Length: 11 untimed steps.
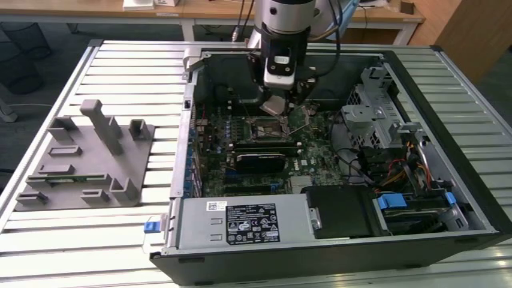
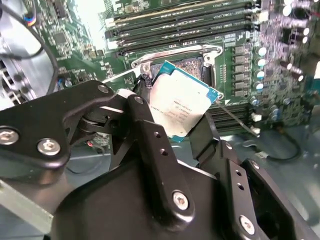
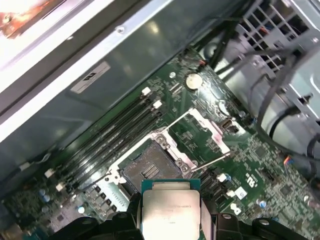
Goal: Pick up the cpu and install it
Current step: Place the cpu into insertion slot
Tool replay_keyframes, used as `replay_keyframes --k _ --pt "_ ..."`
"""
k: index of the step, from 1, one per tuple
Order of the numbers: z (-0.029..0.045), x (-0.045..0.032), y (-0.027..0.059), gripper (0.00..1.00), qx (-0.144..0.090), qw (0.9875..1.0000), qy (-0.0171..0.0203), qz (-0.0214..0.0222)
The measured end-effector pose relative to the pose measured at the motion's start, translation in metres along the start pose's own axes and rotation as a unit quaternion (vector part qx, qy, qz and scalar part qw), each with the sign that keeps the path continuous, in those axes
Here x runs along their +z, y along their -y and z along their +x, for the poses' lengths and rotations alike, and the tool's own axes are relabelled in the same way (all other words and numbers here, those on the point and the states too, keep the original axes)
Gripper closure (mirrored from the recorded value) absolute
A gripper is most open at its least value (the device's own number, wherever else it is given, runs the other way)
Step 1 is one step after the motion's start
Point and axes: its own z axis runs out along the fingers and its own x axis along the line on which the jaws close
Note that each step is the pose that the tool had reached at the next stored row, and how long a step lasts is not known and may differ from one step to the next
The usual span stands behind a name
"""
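My gripper (image 1: 274,105) is shut on the cpu (image 2: 181,108), a flat square chip with a silver top and a teal-green rim, also seen in the first wrist view (image 3: 171,210) and in the exterior view (image 1: 274,106). The black fingers (image 2: 150,135) clamp it by two opposite edges. I hold it in the air inside the open computer case, just above and slightly behind the open socket (image 3: 150,170) on the green motherboard (image 1: 264,144). The socket's metal load frame (image 3: 200,127) is swung open, and its contact field shows bare. In the exterior view the socket (image 1: 265,128) sits below the chip.
The case (image 1: 336,156) lies open on a slatted metal table (image 1: 120,66). Memory slots (image 2: 180,25) run beside the socket. A drive cage (image 1: 372,108) and cable bundles (image 1: 384,168) fill the exterior view's right of the case. A grey fixture block (image 1: 84,156) stands on the exterior view's left.
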Motion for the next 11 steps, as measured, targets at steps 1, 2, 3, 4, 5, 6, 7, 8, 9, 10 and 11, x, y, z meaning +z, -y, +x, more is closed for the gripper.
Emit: replay_keyframes --k 1,2,3,4,5,6,7,8,9,10,11 --pt "0.0 0.0001 0.0 0.45 0.009 1.0 0.0004 0.0002" --pt "0.0 0.0001 0.0 0.45 0.018 0.9998 0.0007 0.0003" --pt "0.0 0.0002 0.0 0.45 0.027 0.9996 0.001 0.0005" --pt "0.0 0.0002 0.0 0.45 0.036 0.9994 0.0013 0.0007" --pt "0.0 0.0003 0.0 0.45 0.045 0.999 0.0017 0.0009" --pt "0.0 0.0003 0.0 0.45 0.054 0.9985 0.002 0.001" --pt "0.0 0.0004 0.0 0.45 0.063 0.998 0.0024 0.0012" --pt "0.0 0.0005 0.0 0.45 0.072 0.9974 0.0027 0.0014" --pt "0.0 0.0005 0.0 0.45 0.081 0.9967 0.003 0.0015" --pt "0.0 0.0006 0.0 0.45 0.091 0.9959 0.0034 0.0017" --pt "0.0 0.0006 0.0 0.45 0.099 0.995 0.0037 0.0019"
